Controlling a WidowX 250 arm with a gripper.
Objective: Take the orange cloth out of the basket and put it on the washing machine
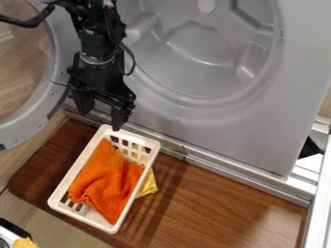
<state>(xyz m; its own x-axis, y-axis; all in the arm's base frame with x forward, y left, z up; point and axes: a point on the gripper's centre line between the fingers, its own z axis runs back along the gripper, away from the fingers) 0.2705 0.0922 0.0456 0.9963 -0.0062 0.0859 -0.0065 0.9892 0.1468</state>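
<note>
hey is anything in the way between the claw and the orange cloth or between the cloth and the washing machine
The machine-side rim of the white basket stands between the claw and the orange cloth and again between the cloth and the washing machine. Nothing visible covers the cloth.

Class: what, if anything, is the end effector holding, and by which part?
Nothing is held: the end effector is open, and the orange cloth lies in the basket.

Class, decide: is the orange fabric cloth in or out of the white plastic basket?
In. The orange fabric cloth lies crumpled inside the white plastic basket, between its raised walls.
</note>
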